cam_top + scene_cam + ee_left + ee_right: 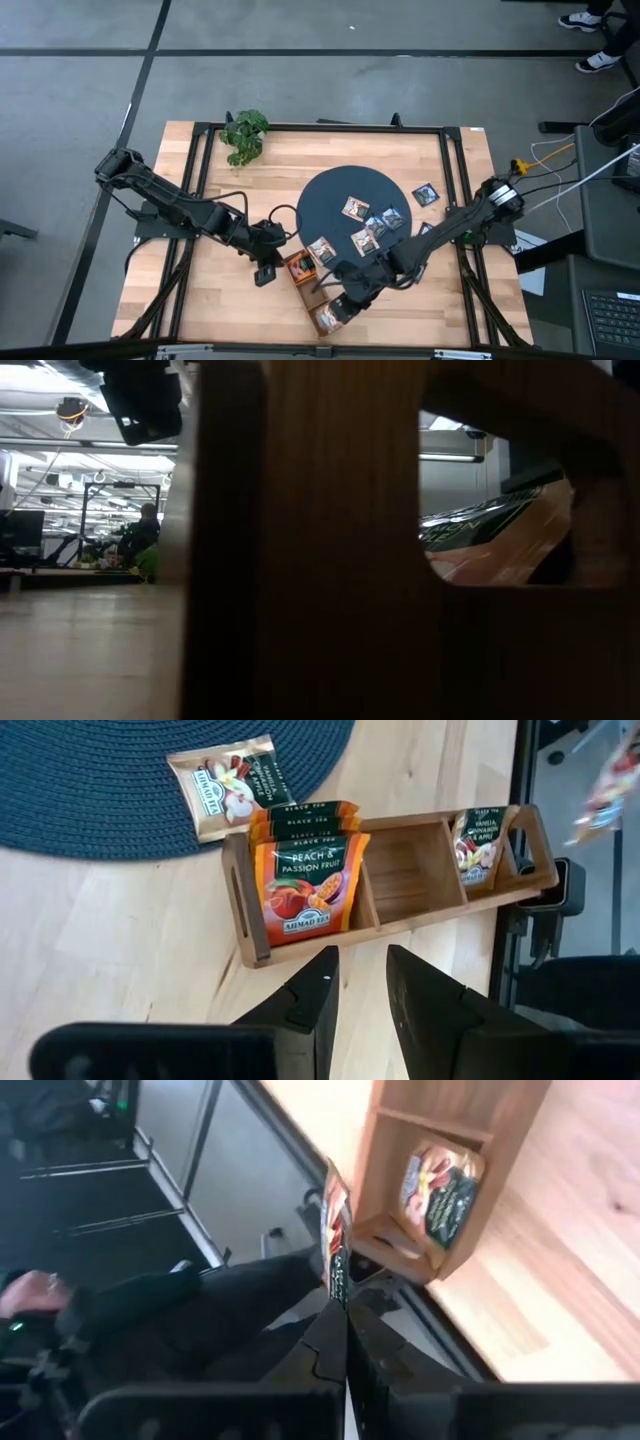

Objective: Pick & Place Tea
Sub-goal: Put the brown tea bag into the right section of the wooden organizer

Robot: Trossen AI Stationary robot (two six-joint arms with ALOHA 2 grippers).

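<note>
The long brown tray [308,285] lies by the near edge of the round dark mat [340,190]. One end compartment holds orange sachets [305,885], the middle one is bare, and the other end holds a pale sachet [476,845]. Several sachets lie flat on the mat [356,208], and three lie beside it [427,195]. My left gripper [362,985] is open, just left of the tray. My right gripper [347,1312] hovers over the tray's near end [340,305], shut on a sachet [335,1240]. My right gripper pinches one sachet between its two fingers [325,1342] by one edge [339,1288]. The sachet shows edge-on, standing straight out past the fingertips and lifted clear, beside the tray's end compartment [440,1190].
A green leafy plant [245,133] stands at the table's far left. The low view is blocked by the tray's wall [300,560], with a sachet showing through its cut-out [500,540]. People's shoes [600,40] and cables [560,160] lie beyond the right edge.
</note>
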